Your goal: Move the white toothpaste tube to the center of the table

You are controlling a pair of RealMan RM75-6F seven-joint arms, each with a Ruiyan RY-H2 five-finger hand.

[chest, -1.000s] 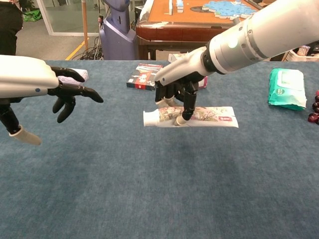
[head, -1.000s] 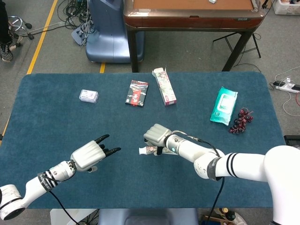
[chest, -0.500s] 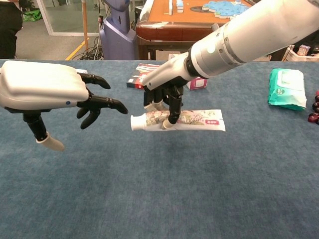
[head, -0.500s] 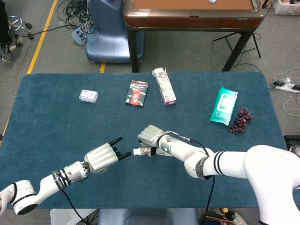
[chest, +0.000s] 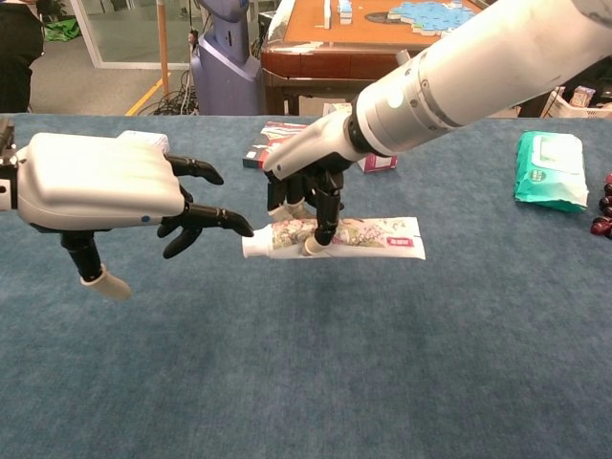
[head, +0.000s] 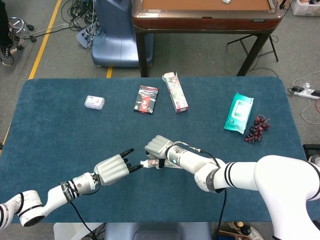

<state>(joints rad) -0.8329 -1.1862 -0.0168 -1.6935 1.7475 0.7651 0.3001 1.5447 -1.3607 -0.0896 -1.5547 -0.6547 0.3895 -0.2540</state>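
Note:
The white toothpaste tube (chest: pixel 363 236) with a flowered print lies level, its cap end pointing left. My right hand (chest: pixel 304 194) grips it near the cap end, fingers on the far side and thumb across the near side. In the head view the right hand (head: pixel 159 146) covers most of the tube (head: pixel 148 163), which sits near the table's middle, toward the front. My left hand (chest: pixel 100 185) is just left of the cap with its fingers spread and nothing in it. One dark fingertip (chest: pixel 239 228) reaches right up to the cap; contact cannot be told. The left hand (head: pixel 114 169) also shows in the head view.
Along the far side of the blue table (head: pixel 50 130) lie a small white packet (head: pixel 94 102), a dark box (head: pixel 146 99) and a white-pink carton (head: pixel 175 92). A green wipes pack (head: pixel 239 112) and dark grapes (head: pixel 256 128) lie at the right.
My right hand has carried the tube leftward. My left hand has moved right until its fingertips reach the cap.

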